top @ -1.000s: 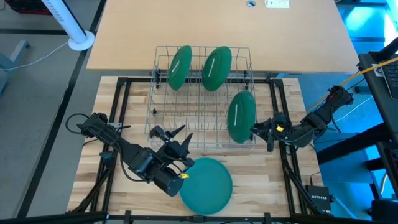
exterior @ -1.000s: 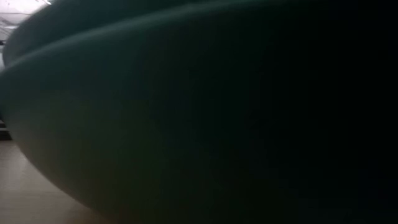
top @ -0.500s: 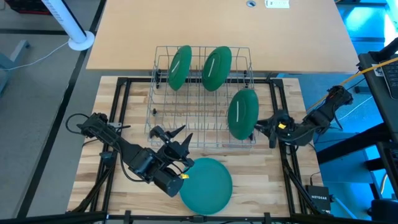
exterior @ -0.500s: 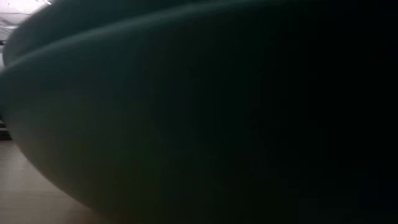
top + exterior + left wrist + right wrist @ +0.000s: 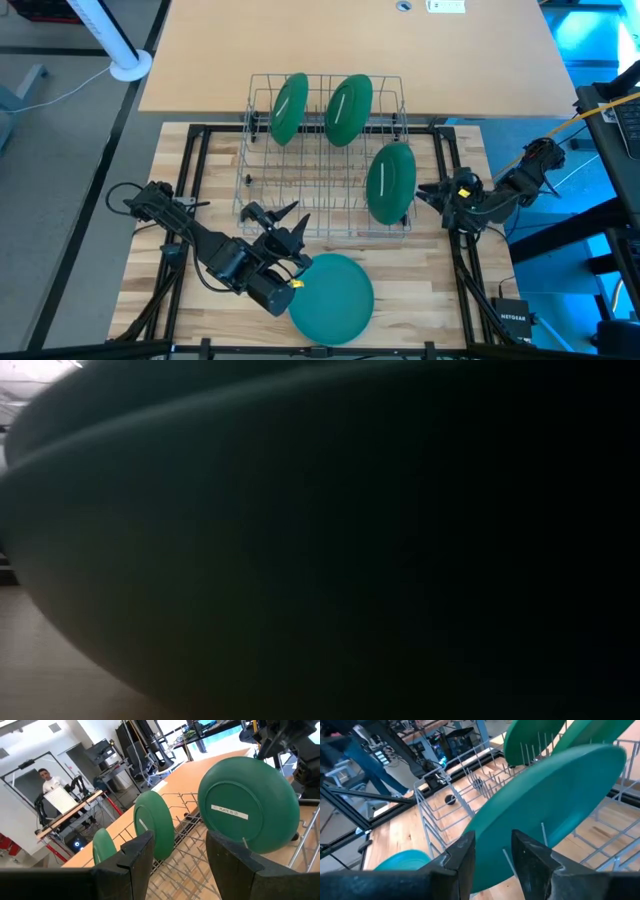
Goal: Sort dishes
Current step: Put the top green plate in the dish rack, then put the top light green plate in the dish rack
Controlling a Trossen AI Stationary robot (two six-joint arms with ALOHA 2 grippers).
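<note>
I see 3 plates upright in wire rack (image 5: 325, 160), nearest (image 5: 389, 183) at its right end | 1 plate (image 5: 332, 297) flat on table | right gripper (image 5: 428, 193) beside rack, fingers parted, empty | left gripper (image 5: 272, 222) at rack front, part open, empty

Overhead; table-level; both wrists toward rack (image 5: 325, 160)
</note>
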